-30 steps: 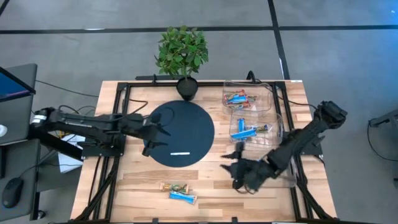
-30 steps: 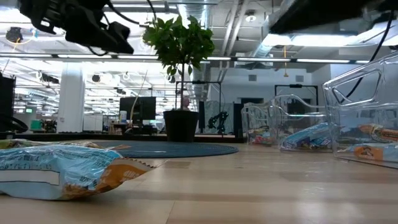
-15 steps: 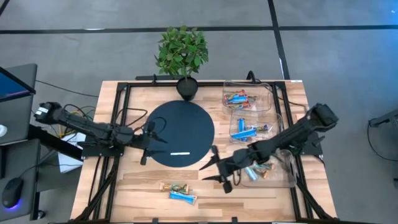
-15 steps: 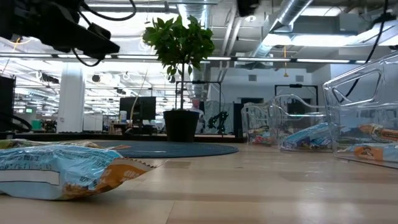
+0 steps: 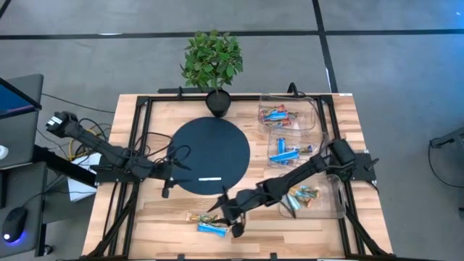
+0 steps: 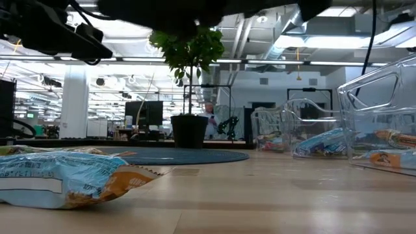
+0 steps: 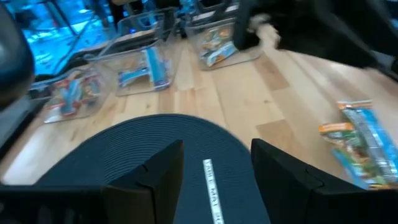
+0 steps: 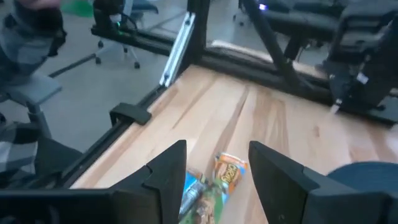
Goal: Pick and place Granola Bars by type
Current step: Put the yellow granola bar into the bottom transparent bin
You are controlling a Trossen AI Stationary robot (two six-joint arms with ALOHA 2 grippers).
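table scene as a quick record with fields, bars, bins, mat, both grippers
loose bars: green bar and blue bar, side by side near the table's front edge
bins: three clear bins along the right side; far bin, middle bin, near bin, each with bars inside
mat: round dark mat at centre, thin white strip on it
plant: potted plant at the back edge
right gripper: open, empty, above the loose bars
left gripper: open, empty, at the mat's left edge
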